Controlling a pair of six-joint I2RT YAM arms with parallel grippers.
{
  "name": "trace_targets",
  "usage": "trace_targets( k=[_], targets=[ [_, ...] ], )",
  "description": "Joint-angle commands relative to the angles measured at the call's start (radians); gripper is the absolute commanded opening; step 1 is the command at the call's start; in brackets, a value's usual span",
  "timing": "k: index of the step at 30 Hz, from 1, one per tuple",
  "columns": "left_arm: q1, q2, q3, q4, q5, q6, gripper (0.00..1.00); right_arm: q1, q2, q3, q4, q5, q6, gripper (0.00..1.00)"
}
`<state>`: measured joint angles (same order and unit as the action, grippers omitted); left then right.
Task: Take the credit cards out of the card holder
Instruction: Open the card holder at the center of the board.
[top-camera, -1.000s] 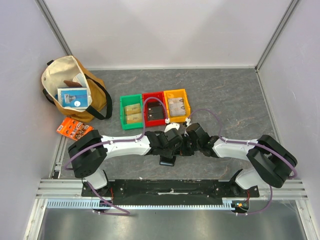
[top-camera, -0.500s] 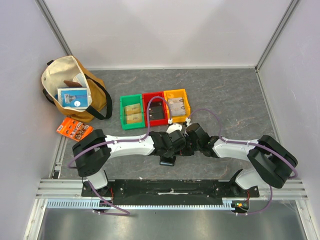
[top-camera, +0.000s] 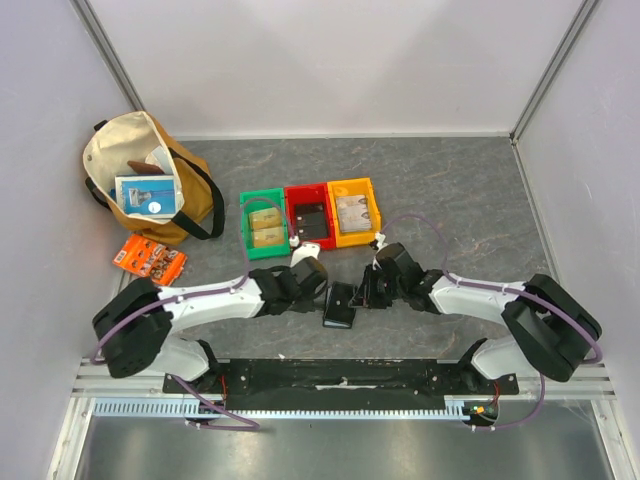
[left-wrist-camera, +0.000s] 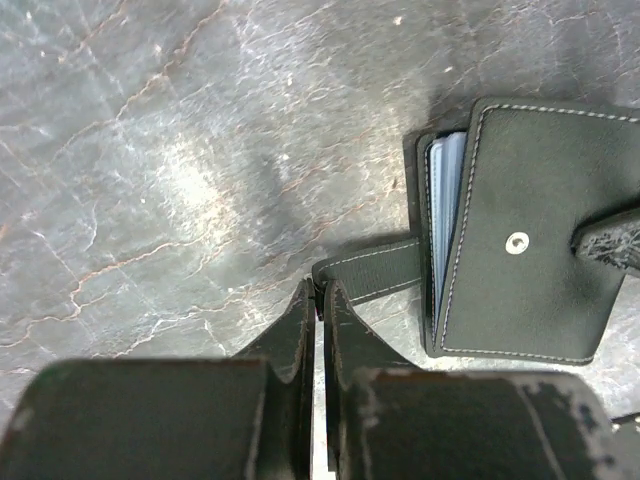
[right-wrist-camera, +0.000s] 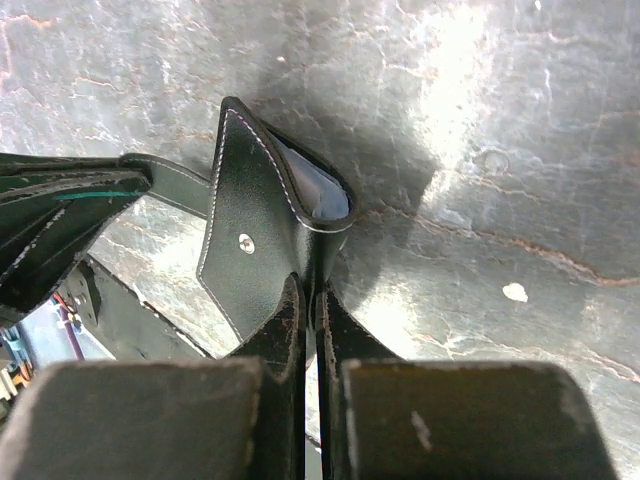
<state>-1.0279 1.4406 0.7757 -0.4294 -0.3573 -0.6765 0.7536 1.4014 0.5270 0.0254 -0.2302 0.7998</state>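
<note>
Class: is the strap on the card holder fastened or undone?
Undone: the strap sticks out from the card holder, its end pinched in the left gripper, and the snap stud is bare.

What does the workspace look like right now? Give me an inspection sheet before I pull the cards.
Surface: grey stone-pattern table.
Job's things: card holder lies between the arms, partly open; pale cards are tucked inside, none out yet.
Clutter: green bin, red bin and yellow bin in a row behind; tan bag and orange packet at far left.
Grippers: left gripper shut on the strap; right gripper shut on the card holder's edge.
Cables: purple cable loops above the right arm, apart from the card holder.
Surroundings: pale walls; metal rail at the near edge.
</note>
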Motion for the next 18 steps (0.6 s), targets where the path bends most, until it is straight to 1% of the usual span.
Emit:
trace_targets(
  k=[1, 3, 4, 5, 6, 9, 10, 11, 12, 13, 18],
  targets=[
    [0.087, -0.135, -0.143, 0.104, 0.073, -0.081, 0.02, -0.031, 0.001, 0.036, -0.157, 0.086, -0.106, 0.0],
    [0.114, -0.169, -0.203, 0.19, 0.144, -0.11, 0.02, -0.031, 0.024, 0.076, -0.202, 0.107, -0.148, 0.06],
    [0.12, -0.178, -0.234, 0.222, 0.167, -0.127, 0.02, -0.03, 0.034, 0.096, -0.234, 0.117, -0.166, 0.13],
    [0.123, -0.183, -0.246, 0.244, 0.187, -0.142, 0.02, -0.03, 0.039, 0.116, -0.257, 0.13, -0.18, 0.21],
    [0.123, -0.184, -0.257, 0.263, 0.199, -0.156, 0.02, -0.03, 0.041, 0.137, -0.277, 0.146, -0.194, 0.33],
    [0.121, -0.184, -0.286, 0.322, 0.231, -0.208, 0.02, -0.019, 0.024, 0.206, -0.358, 0.212, -0.223, 0.65],
    [0.123, -0.187, -0.299, 0.342, 0.235, -0.222, 0.02, -0.008, 0.016, 0.235, -0.386, 0.224, -0.228, 0.78],
    [0.123, -0.192, -0.311, 0.363, 0.239, -0.241, 0.02, 0.003, 0.01, 0.272, -0.404, 0.265, -0.234, 0.87],
    [0.123, -0.197, -0.322, 0.38, 0.239, -0.259, 0.02, 0.019, 0.01, 0.295, -0.427, 0.287, -0.235, 0.94],
    [0.123, -0.201, -0.334, 0.397, 0.242, -0.274, 0.02, 0.035, 0.014, 0.321, -0.447, 0.305, -0.237, 0.98],
    [0.123, -0.227, -0.391, 0.48, 0.242, -0.351, 0.02, 0.165, 0.071, 0.447, -0.539, 0.461, -0.225, 0.98]
  ],
)
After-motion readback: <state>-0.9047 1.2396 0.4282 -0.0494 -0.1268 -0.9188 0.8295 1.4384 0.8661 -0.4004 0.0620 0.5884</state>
